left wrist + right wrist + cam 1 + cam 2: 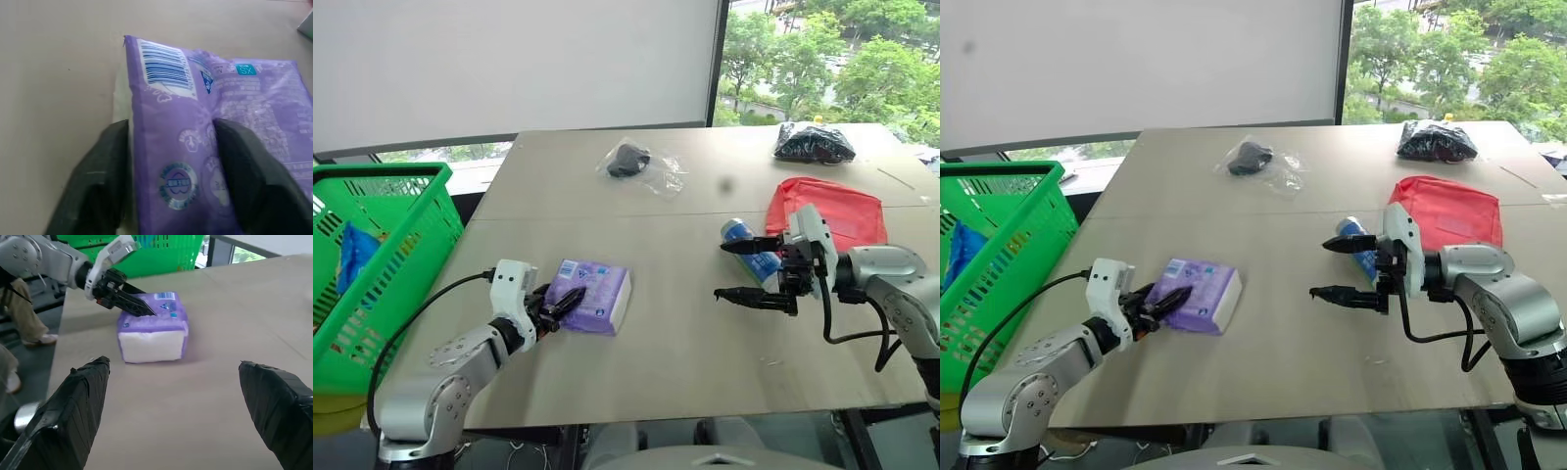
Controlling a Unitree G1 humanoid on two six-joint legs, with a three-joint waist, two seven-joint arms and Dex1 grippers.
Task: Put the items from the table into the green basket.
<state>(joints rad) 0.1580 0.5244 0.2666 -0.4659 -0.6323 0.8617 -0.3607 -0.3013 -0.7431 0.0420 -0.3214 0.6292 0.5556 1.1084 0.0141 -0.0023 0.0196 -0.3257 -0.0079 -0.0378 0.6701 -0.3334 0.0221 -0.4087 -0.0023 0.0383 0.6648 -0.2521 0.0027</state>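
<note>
Tissue pack point(595, 295) — purple, soft, barcoded

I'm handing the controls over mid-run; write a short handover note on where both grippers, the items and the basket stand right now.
Left gripper: closed on the near end of the purple tissue pack, which lies on the table; not lifted.
Right gripper: open, empty, hovering well above the table in front of the blue-and-white tube.
On the table: tube, red zip pouch behind it, clear bag with black object, black crinkly bag at the far right.
Green basket: left of the table, a blue item inside.
Done: that one item is binned.
Left: carry the tissue pack over, then the other four.
</note>
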